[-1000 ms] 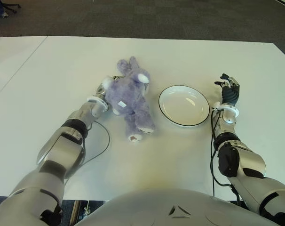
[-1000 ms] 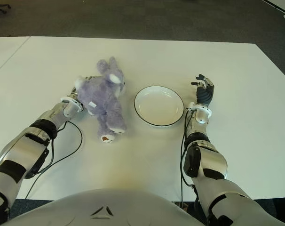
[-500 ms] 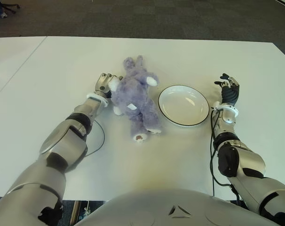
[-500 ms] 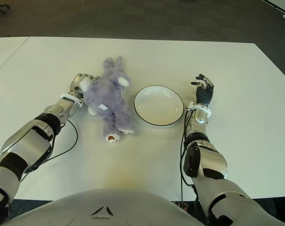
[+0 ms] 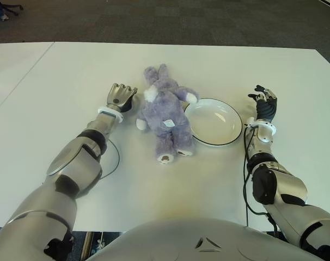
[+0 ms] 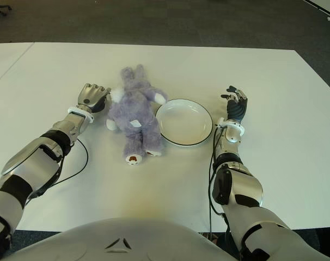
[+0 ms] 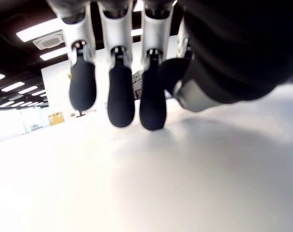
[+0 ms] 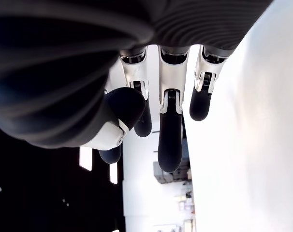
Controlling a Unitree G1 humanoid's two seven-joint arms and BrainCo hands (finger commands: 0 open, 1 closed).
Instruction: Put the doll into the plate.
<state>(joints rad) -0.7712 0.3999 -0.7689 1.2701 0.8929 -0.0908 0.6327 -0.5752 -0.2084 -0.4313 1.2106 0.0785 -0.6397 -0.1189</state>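
Observation:
A purple plush rabbit doll (image 5: 166, 111) lies face down on the white table (image 5: 61, 81), ears toward the far side. One white paw reaches over the left rim of the white, dark-edged plate (image 5: 215, 124), which holds nothing. My left hand (image 5: 120, 97) shows just left of the doll, a small gap apart. In the left wrist view its fingers (image 7: 120, 96) hang loose over bare table and hold nothing. My right hand (image 5: 264, 103) shows to the right of the plate, fingers (image 8: 169, 140) relaxed and holding nothing.
A black cable (image 5: 115, 159) loops on the table beside my left forearm, and another runs along my right forearm (image 5: 244, 157). A seam to a second table (image 5: 20, 76) runs at the far left. Dark carpet (image 5: 181, 22) lies beyond the far edge.
The doll slid right toward the plate and turned, its paw now over the rim. My left hand came away from it and stays to its left. The right hand has not moved.

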